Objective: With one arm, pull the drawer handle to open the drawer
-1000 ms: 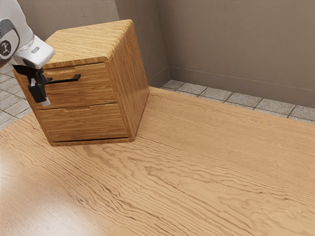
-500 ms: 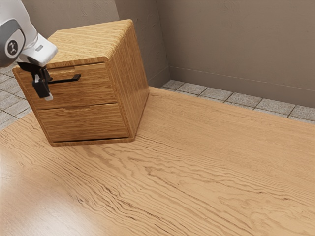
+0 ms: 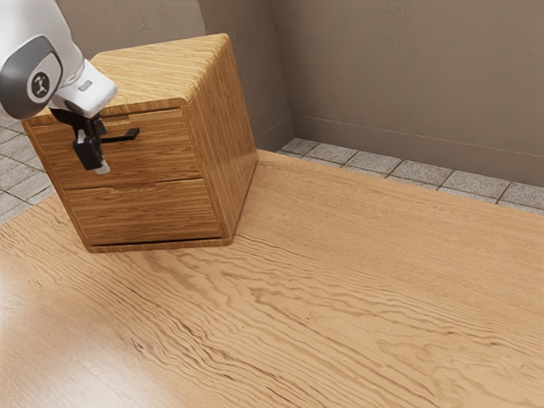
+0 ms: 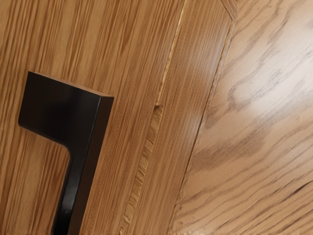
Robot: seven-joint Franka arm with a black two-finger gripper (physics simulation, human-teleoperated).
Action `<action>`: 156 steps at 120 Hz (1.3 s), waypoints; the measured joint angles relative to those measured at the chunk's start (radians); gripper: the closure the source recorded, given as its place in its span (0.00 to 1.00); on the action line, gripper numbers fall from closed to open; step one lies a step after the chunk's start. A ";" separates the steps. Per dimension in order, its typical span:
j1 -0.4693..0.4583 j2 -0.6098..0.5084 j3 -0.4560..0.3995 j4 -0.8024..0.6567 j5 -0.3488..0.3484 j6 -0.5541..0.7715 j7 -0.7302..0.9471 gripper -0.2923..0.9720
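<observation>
upper left of the exterior view: the black two-finger gripper [image 3: 92,157] sits against the thin black bar handle [image 3: 121,134] on the upper drawer [image 3: 149,157] of the light wooden two-drawer cabinet [image 3: 217,127]; i cannot tell whether it is gripping.

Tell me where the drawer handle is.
At the exterior view's left, the black handle lies across the top drawer of the cabinet, right by the end effector.

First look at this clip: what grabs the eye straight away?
A wooden two-drawer cabinet stands at the exterior view's left on a broad wood-grain table. The white arm's gripper sits at the black handle of its upper drawer, and the wrist view looks at that handle from close up.
</observation>
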 joint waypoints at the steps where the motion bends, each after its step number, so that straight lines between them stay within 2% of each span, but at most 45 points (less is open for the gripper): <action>1: 0.001 0.000 0.000 0.000 0.000 0.000 0.001 0.23; 62: 0.013 0.016 0.000 -0.003 0.000 0.005 0.022 0.23; 86: 0.010 0.009 0.002 -0.013 -0.002 0.003 0.023 0.28; 123: 0.014 -0.066 -0.004 -0.107 -0.012 -0.001 0.022 0.33; 147: 0.049 -0.125 -0.047 -0.169 -0.022 0.005 0.021 0.36; 156: 0.025 -0.144 -0.055 -0.177 -0.023 0.003 0.020 0.38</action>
